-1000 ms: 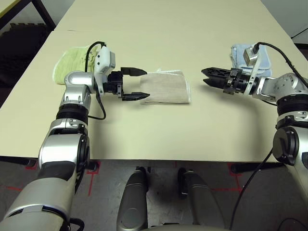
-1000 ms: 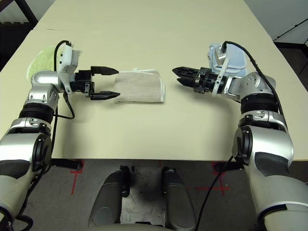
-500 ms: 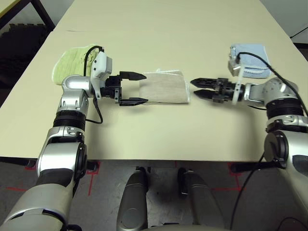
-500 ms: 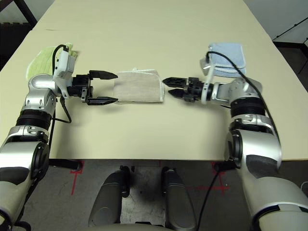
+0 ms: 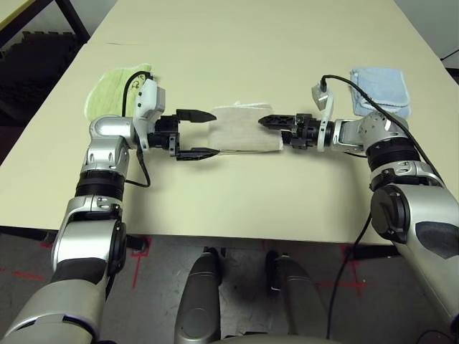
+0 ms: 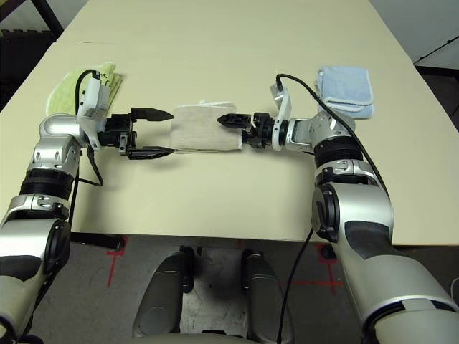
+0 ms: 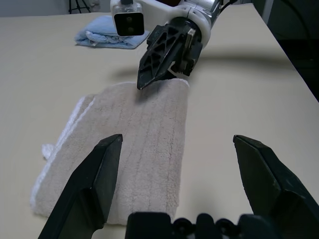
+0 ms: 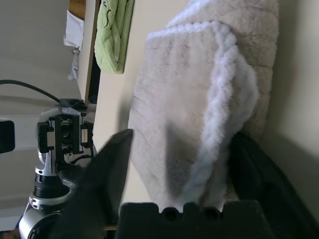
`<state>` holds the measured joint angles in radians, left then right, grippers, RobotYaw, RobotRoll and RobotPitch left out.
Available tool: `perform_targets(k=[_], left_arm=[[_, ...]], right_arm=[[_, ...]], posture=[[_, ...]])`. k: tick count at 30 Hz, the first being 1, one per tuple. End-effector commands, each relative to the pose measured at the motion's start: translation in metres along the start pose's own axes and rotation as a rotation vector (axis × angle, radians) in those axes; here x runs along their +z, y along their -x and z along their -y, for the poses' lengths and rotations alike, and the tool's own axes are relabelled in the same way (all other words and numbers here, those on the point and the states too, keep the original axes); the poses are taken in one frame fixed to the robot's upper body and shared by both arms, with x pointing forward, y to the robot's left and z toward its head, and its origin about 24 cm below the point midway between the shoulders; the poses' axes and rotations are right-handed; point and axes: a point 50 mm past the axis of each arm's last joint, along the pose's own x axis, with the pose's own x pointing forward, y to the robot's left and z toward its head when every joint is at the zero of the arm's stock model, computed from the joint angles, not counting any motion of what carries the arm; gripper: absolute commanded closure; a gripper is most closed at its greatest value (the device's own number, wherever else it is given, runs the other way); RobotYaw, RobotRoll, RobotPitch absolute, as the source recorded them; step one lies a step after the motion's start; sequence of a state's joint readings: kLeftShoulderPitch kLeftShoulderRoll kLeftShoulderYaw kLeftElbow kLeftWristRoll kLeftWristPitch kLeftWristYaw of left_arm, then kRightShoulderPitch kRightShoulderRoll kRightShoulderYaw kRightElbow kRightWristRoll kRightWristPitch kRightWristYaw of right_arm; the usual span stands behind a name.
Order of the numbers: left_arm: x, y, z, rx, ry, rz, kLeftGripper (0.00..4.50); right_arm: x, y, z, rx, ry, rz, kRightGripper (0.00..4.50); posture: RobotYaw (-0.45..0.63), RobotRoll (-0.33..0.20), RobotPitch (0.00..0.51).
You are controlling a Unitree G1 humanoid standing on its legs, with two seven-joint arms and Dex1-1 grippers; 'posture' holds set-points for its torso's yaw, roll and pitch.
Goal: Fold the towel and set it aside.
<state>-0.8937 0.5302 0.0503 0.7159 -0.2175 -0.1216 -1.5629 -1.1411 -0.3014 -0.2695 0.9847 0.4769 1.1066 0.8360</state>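
Note:
The towel (image 5: 242, 130), beige with white stitched edging, lies folded flat at the middle of the table. My left gripper (image 5: 214, 133) is open at the towel's left end, one finger (image 7: 97, 174) over the cloth and the other above bare table beside it. My right gripper (image 5: 270, 125) has reached the towel's right edge. In the right wrist view its fingers (image 8: 102, 179) stand apart on either side of the white-edged folds (image 8: 219, 99), still open around them. In the left wrist view the right gripper (image 7: 149, 79) rests at the towel's far end.
A lime-green towel (image 5: 115, 80) lies behind my left arm near the table's left edge. A folded light blue towel (image 5: 380, 87) sits at the back right. Bare table stretches behind and in front of the beige towel.
My right arm has swung left from the blue towel to the beige towel's right edge, and its jaws have stayed open. My left gripper has stayed open at the left end.

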Motion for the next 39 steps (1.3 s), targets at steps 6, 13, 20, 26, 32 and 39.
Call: perform_targets(k=[6,13,20,26,32,39], left_arm=[[-0.001,-0.002,0.003,-0.03,0.004,-0.009,0.0],[-0.002,-0.005,0.003,-0.038,0.014,-0.009,0.0],[-0.006,-0.006,0.002,-0.035,0.025,-0.018,0.0],[-0.008,-0.013,0.004,-0.032,0.049,0.004,0.0],[-0.01,-0.016,0.002,-0.02,0.056,0.009,0.0],[-0.005,-0.022,-0.007,0.027,0.058,0.036,0.0]], right_arm=[[-0.002,0.005,0.003,0.021,-0.021,0.012,3.67],[0.01,0.022,0.0,0.061,-0.005,0.107,4.47],[0.04,0.045,-0.011,0.097,0.108,0.38,4.47],[0.069,0.067,-0.013,0.031,0.216,0.742,4.47],[0.086,0.087,-0.011,-0.066,0.263,1.049,4.47],[0.104,0.111,-0.012,-0.187,0.348,1.254,4.47]], posture=[[0.15,0.0,0.244],[0.13,0.0,0.237],[0.09,0.0,0.23],[0.06,0.0,0.227],[0.04,0.0,0.222],[0.03,0.0,0.218]])
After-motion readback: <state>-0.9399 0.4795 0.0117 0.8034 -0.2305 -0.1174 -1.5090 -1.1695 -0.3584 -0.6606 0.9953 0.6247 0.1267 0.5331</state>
